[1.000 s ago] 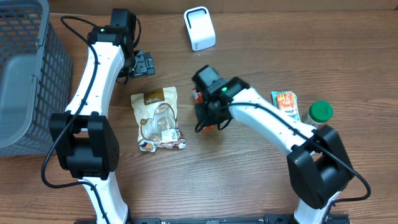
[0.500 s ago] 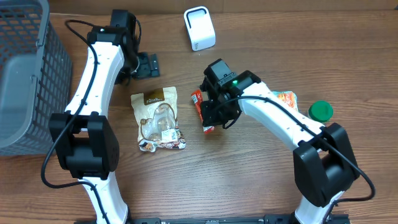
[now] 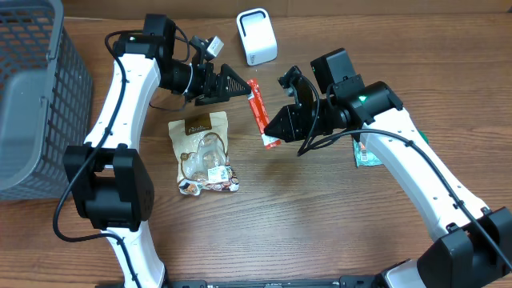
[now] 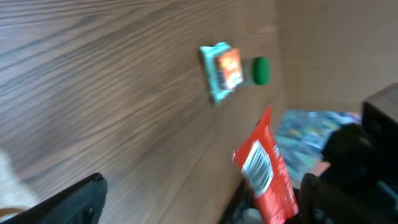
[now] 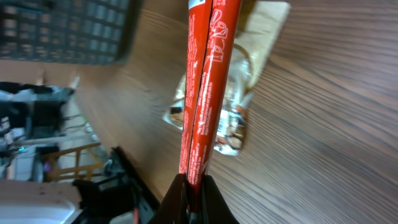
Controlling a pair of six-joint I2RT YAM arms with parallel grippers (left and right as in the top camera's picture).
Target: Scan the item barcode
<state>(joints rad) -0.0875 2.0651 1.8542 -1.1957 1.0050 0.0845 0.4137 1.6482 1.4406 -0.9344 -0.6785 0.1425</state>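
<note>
The item is a flat red packet [image 3: 258,110], held off the table in the overhead view, with my right gripper [image 3: 276,130] shut on its lower end. From the right wrist the red packet [image 5: 205,81] rises edge-on out of the right gripper [image 5: 193,190]. My left gripper [image 3: 238,83] is open and points right, its tips just left of the packet's upper end. Its dark fingers [image 4: 68,202] frame the red packet [image 4: 266,171], whose white barcode patch [image 4: 257,165] faces this camera. A white scanner [image 3: 256,36] stands at the back.
A clear snack bag [image 3: 204,154] lies below the left gripper. A grey basket [image 3: 28,88] fills the left edge. A teal packet [image 3: 366,154] lies partly under the right arm; the left wrist view shows this teal packet [image 4: 222,70] beside a green lid [image 4: 261,70].
The right gripper lifted the red packet off the table and tipped it up. The left gripper swung round from the left to point at the packet, its jaws narrowing slightly.
</note>
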